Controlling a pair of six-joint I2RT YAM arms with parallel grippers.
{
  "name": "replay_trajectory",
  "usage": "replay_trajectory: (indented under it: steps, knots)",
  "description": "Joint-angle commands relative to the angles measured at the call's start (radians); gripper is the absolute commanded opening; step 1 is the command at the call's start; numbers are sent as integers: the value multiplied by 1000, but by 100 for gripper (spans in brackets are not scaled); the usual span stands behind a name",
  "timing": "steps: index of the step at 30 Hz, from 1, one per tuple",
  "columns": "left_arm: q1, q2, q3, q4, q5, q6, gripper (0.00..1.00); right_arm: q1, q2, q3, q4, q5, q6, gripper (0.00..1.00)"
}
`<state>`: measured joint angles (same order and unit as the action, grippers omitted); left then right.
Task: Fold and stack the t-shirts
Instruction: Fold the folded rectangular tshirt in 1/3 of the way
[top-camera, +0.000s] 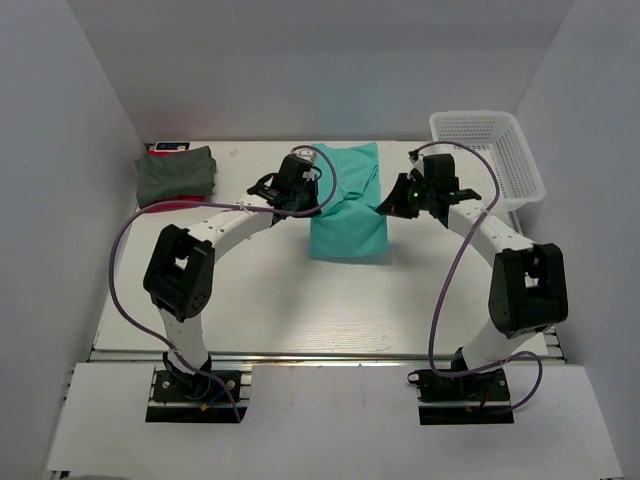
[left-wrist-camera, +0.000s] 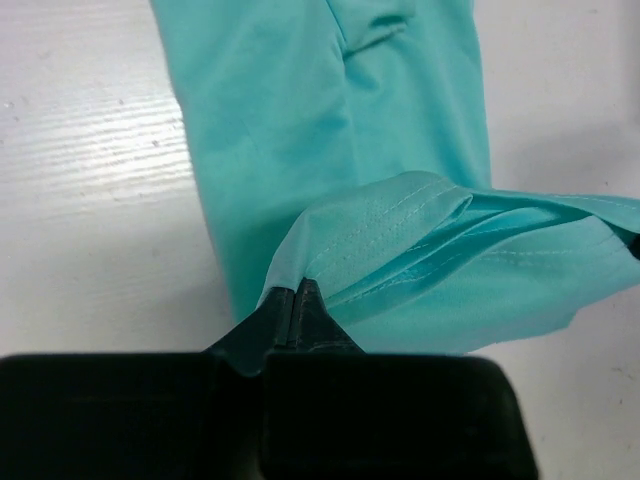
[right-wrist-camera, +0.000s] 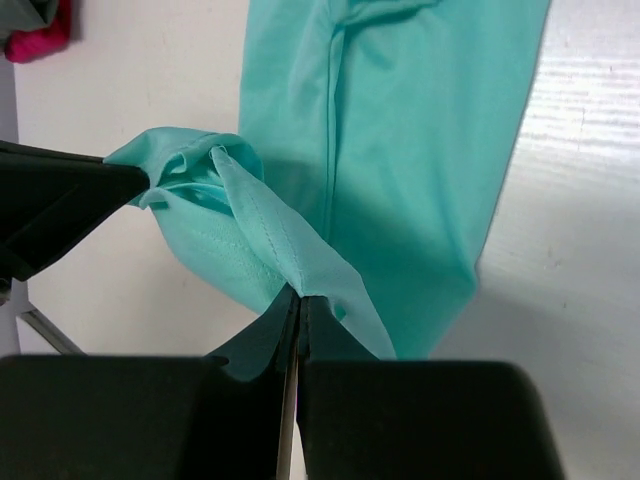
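The teal t-shirt (top-camera: 348, 205) lies folded into a long strip at the table's far middle. My left gripper (top-camera: 308, 200) is shut on its left edge and holds a hemmed fold lifted above the strip; in the left wrist view the cloth (left-wrist-camera: 330, 120) rises from the closed tips (left-wrist-camera: 295, 290). My right gripper (top-camera: 385, 205) is shut on the right edge; in the right wrist view the pinched hem (right-wrist-camera: 290, 250) rises from its tips (right-wrist-camera: 298, 295). A dark grey-green t-shirt (top-camera: 176, 173) lies folded on a red one (top-camera: 165, 205) at the far left.
A white mesh basket (top-camera: 487, 155) stands at the far right corner. White walls close in the table on three sides. The left gripper's black finger (right-wrist-camera: 60, 205) shows at the left of the right wrist view.
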<state>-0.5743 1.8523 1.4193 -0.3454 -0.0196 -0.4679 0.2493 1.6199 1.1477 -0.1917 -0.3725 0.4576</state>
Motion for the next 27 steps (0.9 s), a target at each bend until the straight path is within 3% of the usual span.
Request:
replay_trajectory:
  steps: [1,14,27]
  knots:
    - [33,13,56,-15,17,29,0,-24,57,99,-9,-54,-36,0]
    - [80,179,210,80,89,80,0,-58,271,290,12,-97,-112,0]
    - [99,301,311,102,24,124,2,-68,486,498,-15,-43,-254,0]
